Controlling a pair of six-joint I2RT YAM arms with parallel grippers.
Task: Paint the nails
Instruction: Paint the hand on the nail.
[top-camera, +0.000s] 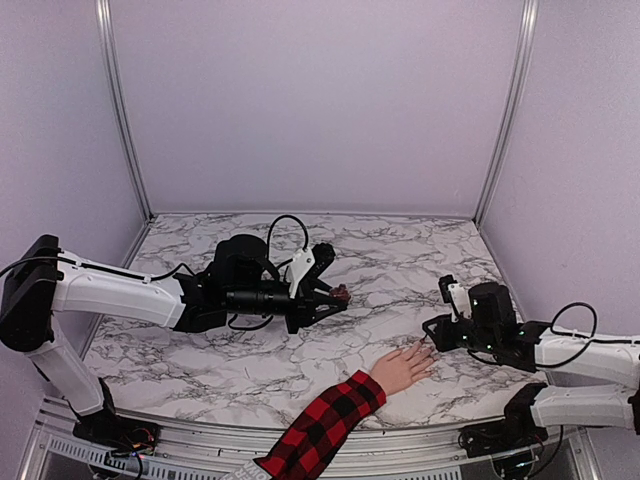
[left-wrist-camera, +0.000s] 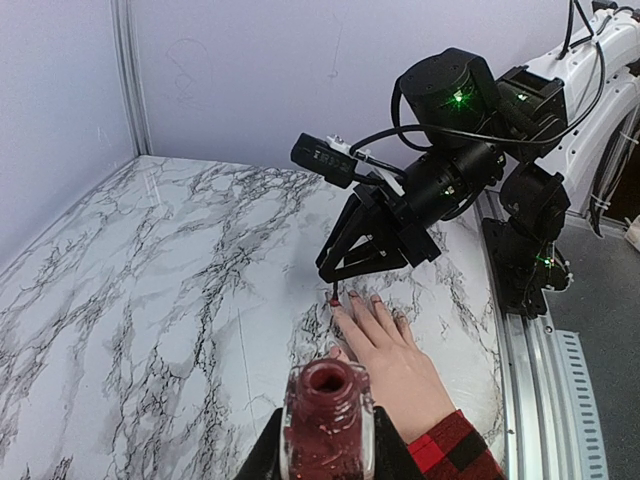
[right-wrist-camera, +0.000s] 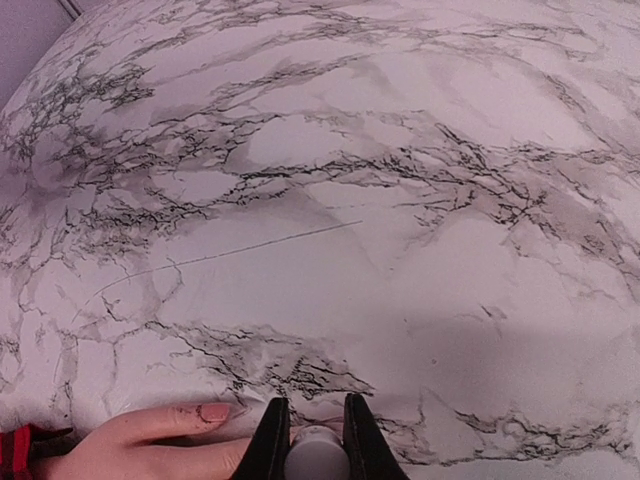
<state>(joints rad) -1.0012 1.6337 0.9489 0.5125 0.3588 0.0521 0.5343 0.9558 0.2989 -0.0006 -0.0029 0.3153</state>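
A pale hand (top-camera: 403, 367) with a red-and-black plaid sleeve (top-camera: 322, 426) lies flat near the front edge. My left gripper (top-camera: 335, 296) is shut on an open dark-red polish bottle (left-wrist-camera: 327, 420) and holds it above the table, left of the hand. My right gripper (top-camera: 431, 335) is shut on the white brush cap (right-wrist-camera: 317, 455) at the fingertips. In the left wrist view the brush tip (left-wrist-camera: 334, 297) touches the nail of the leftmost long finger (left-wrist-camera: 335, 303). Other nails (left-wrist-camera: 376, 299) show dark-red edges. One nail (right-wrist-camera: 213, 411) shows in the right wrist view.
The marble table (top-camera: 400, 260) is walled by lilac panels at the back and sides. The right arm's base (left-wrist-camera: 530, 250) and a metal rail (left-wrist-camera: 560, 400) stand beside the hand at the table's near edge.
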